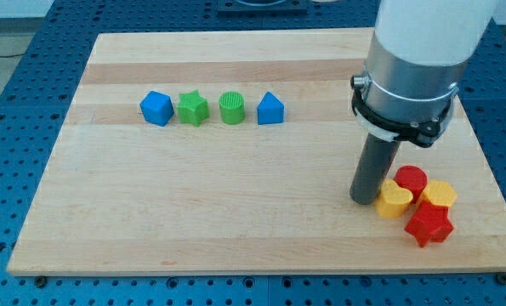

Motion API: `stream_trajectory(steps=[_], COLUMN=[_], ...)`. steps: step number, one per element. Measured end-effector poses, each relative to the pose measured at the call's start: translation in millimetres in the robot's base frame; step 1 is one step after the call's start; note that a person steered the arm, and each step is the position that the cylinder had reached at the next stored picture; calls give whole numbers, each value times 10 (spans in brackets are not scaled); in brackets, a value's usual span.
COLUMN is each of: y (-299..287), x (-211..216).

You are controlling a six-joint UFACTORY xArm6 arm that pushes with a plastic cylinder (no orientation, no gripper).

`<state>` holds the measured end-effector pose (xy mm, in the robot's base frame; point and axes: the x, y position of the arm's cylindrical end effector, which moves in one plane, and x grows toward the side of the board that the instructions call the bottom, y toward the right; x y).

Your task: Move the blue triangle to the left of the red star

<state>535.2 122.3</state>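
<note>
The blue triangle point(270, 109) sits at the right end of a row of blocks in the upper middle of the wooden board point(235, 221). The red star point(429, 224) lies at the lower right, in a cluster with other blocks. My tip point(365, 201) rests on the board just left of that cluster, touching or nearly touching the yellow heart point(395, 201). The tip is far to the right of and below the blue triangle.
The row holds, from the left, a blue cube point(156, 108), a green star point(193, 108), a green cylinder point(232, 108), then the triangle. The cluster holds a red cylinder point(411, 181) and a yellow hexagon point(438, 195). The arm's wide body point(414, 68) hangs over the upper right.
</note>
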Motion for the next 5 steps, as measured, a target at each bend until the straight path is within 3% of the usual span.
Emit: stream_trajectory(steps=[1,3,4,5], y=[-138,-175,-497,-949], x=[-205,-1307,-1721,-1722])
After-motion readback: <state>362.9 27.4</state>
